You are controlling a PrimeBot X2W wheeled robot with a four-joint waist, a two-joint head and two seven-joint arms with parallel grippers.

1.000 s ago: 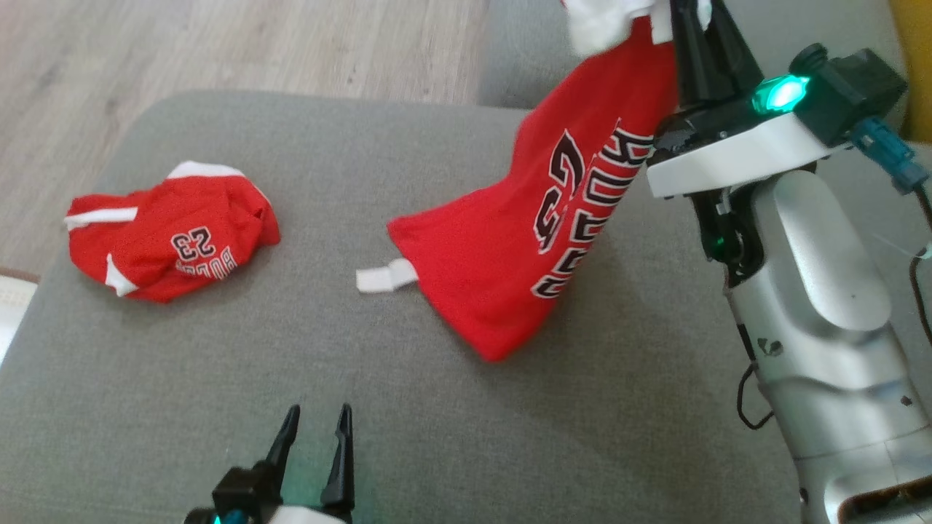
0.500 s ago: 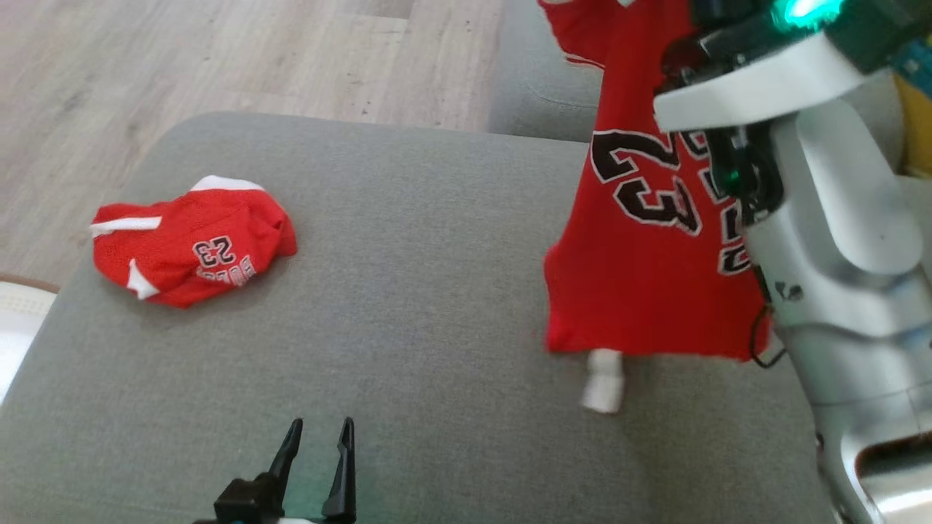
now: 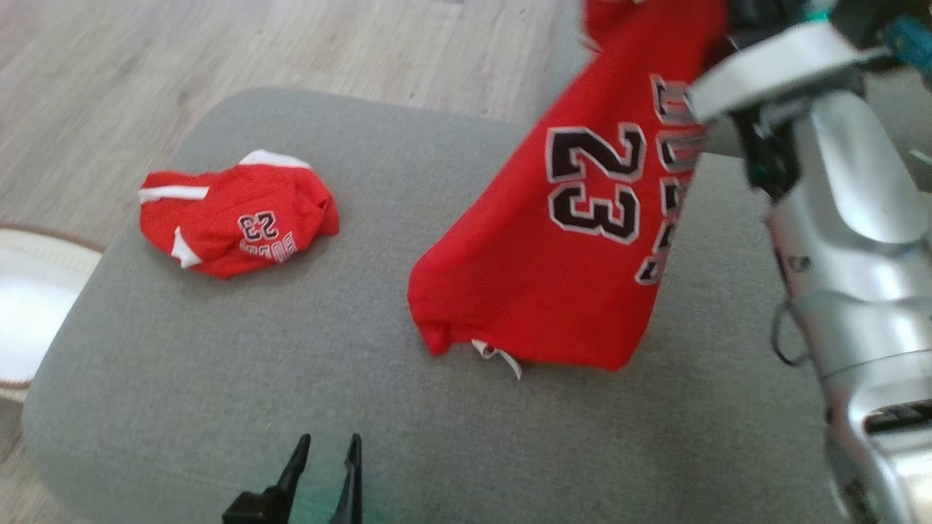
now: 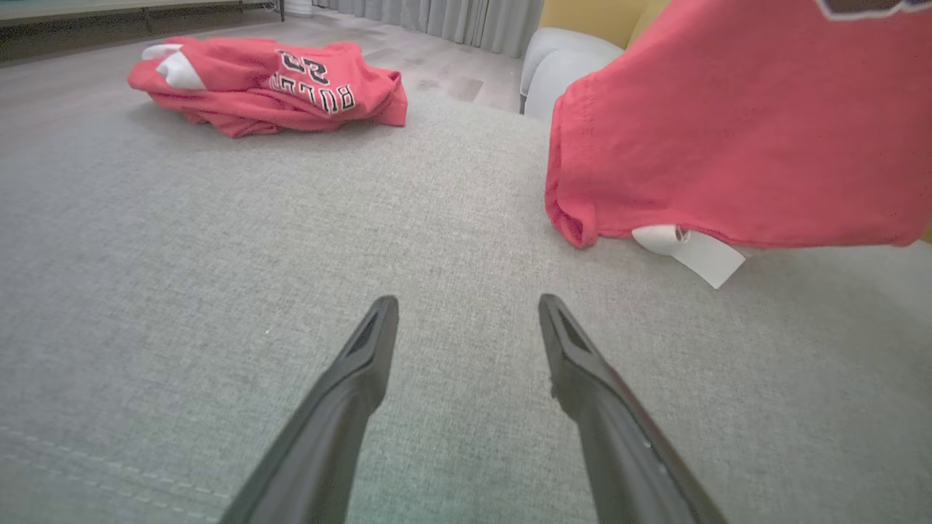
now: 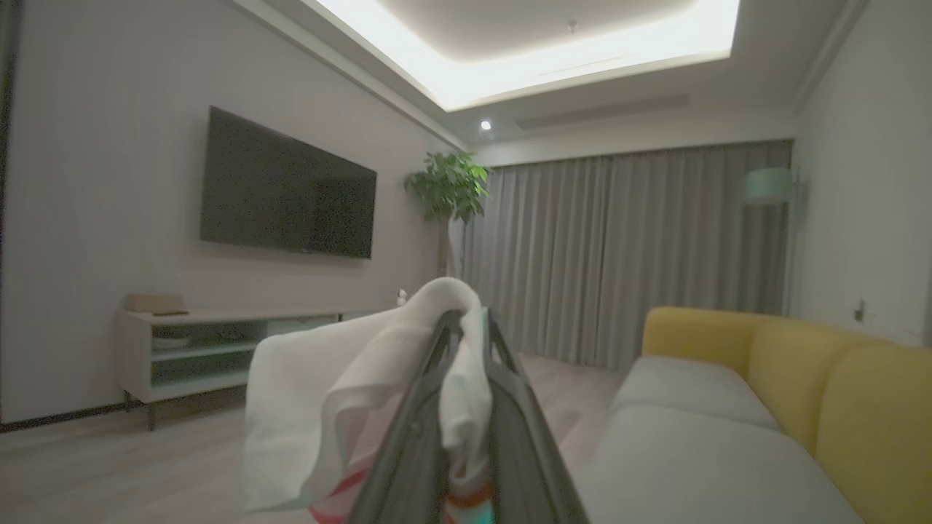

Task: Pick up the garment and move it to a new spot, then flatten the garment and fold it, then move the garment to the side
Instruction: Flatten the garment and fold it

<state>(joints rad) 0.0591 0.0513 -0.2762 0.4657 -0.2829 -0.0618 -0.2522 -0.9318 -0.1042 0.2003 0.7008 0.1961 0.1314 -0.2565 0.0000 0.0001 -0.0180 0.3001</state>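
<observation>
Black right pincer [image 5: 470, 320] pinches just the white trim, red jersey [image 3: 575, 240] dangling, hem low by the grey cushion [image 3: 218, 393]. Thin bite, so a swing could slip it loose or land it bunched; left pincer [image 4: 466, 306] sits spread, empty.

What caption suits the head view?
Right arm holds a red jersey dangling over a grey cushion; a second jersey lies crumpled left, left gripper open.

The red jersey [image 3: 510, 291] numbered 23 hangs aloft, slanting down leftward.
</observation>
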